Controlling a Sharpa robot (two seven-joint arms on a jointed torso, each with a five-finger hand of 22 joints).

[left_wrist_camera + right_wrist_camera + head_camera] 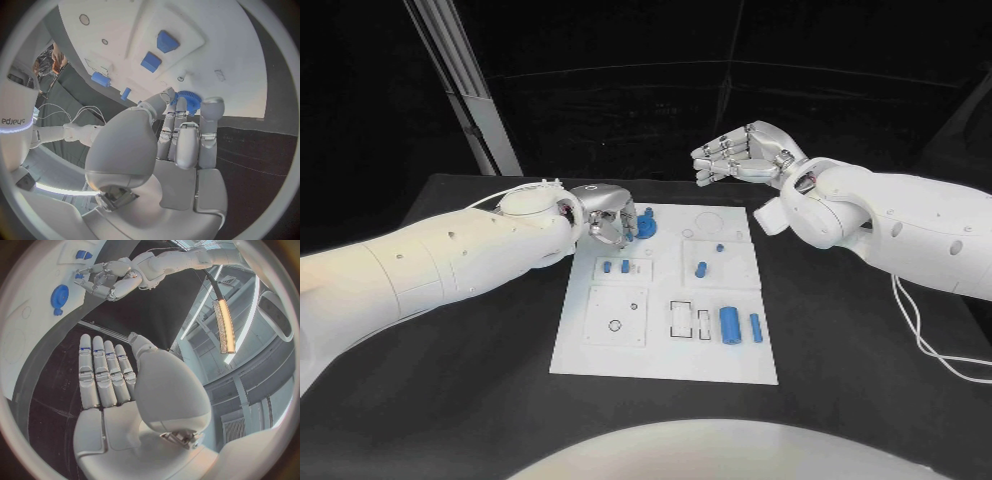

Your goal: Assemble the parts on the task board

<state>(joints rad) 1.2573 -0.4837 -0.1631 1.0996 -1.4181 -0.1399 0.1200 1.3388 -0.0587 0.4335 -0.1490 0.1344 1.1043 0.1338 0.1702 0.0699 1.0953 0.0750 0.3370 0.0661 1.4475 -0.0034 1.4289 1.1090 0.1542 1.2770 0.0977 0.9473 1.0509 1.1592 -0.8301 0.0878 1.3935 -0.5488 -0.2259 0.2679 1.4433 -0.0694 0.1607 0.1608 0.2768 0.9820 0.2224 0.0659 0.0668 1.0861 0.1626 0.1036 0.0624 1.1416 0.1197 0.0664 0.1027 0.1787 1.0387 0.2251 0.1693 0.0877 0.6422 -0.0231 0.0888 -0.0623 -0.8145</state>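
The white task board [661, 350] lies mid-table. A blue gear [646, 227] sits at its far left corner, also visible in the left wrist view [187, 99] and the right wrist view [59, 293]. My left hand [606, 218] hovers right beside the gear with its fingers [178, 135] curled and nearly closed, apparently gripping something. Small blue parts [620, 267] and a blue block [702, 268] stand mid-board, and long blue pins [733, 325] lie at the near right. My right hand [744, 152] is raised beyond the board's far edge, empty, fingers [103, 375] straight.
The board has an empty rectangular slot [681, 318] and a small round hole [616, 326] in its near half. A metal post [466, 90] rises behind the table's far left corner. A white cable [927, 340] trails over the black table [459, 400] at right.
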